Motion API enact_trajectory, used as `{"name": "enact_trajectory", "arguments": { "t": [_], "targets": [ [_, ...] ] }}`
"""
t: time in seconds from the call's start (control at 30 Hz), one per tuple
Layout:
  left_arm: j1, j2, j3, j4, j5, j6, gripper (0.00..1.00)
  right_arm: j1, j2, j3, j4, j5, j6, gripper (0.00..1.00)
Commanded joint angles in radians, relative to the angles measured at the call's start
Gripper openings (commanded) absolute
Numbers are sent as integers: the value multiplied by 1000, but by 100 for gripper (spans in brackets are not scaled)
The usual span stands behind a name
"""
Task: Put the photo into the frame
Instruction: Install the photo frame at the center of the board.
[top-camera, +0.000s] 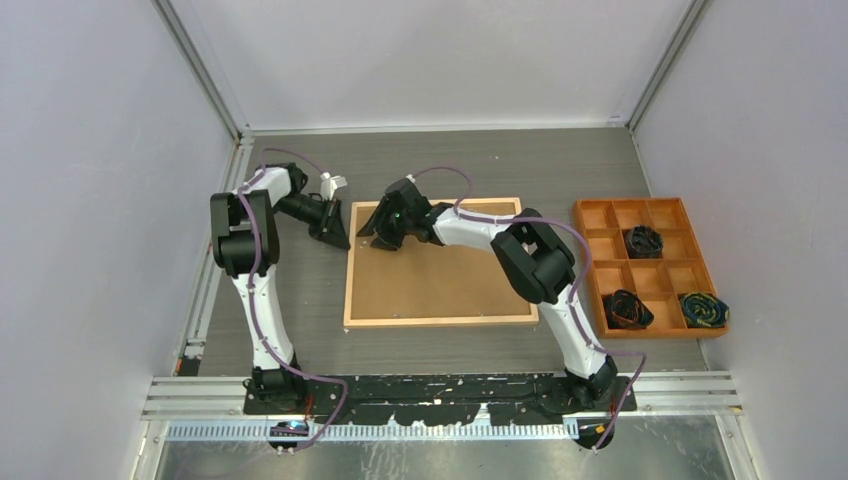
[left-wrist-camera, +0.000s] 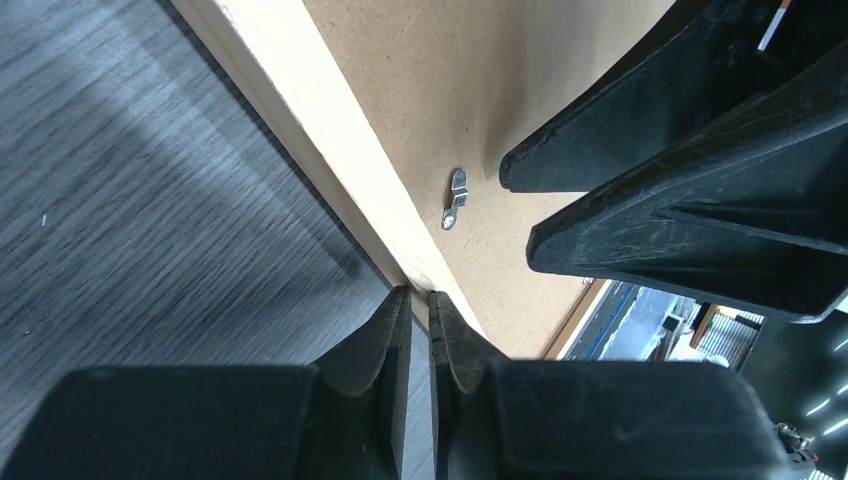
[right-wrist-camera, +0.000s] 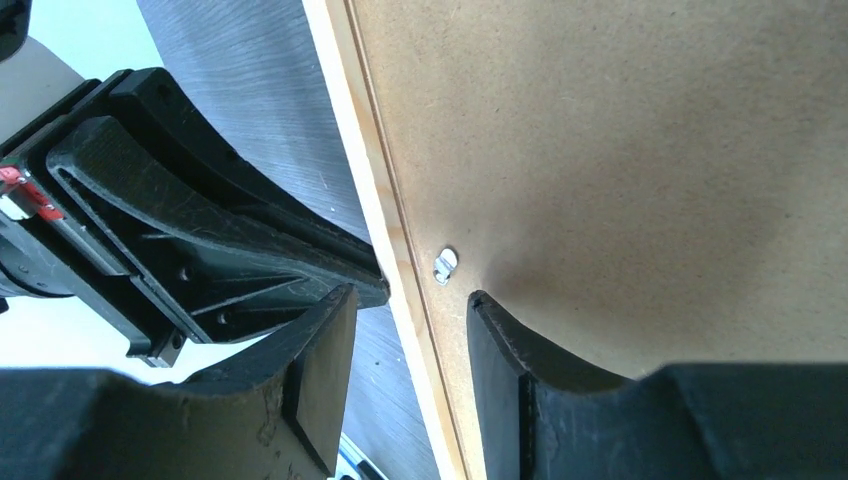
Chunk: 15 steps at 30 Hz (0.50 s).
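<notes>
Right gripper (right-wrist-camera: 410, 295) stands with its jaws well apart, just inside the light-wood border of the frame (right-wrist-camera: 368, 150): both fingers hang over the brown board back of the photo (right-wrist-camera: 620, 150), which lies inside the frame with its printed face turned down and out of sight. A small metal clip (right-wrist-camera: 445, 265) sits on the board just ahead of the gap between the fingers. Whether the inner fingertip presses the board cannot be told; only a soft shadow shows beneath it. Left gripper (left-wrist-camera: 420, 300) has its jaws drawn almost together, a thin slit between them with nothing in it, the tips meeting the outer edge of the same border, just beside the right gripper. From above, both wrists crowd the frame's far left corner. An orange tray (top-camera: 650, 215) with dark bundles in three compartments lies well off to the right of both grippers; what the bundles are is hard to make out
</notes>
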Motion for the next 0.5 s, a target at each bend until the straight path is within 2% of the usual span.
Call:
{"name": "enact_trajectory", "arguments": {
  "t": [0.0,0.47],
  "targets": [
    [-12,-7,-4,80,-21,1,12,9,12,40,35,-22,24,49],
    [-21,-22,-16,86,-51,20,10,9,67,99,20,-32,33,49]
  ]
}}
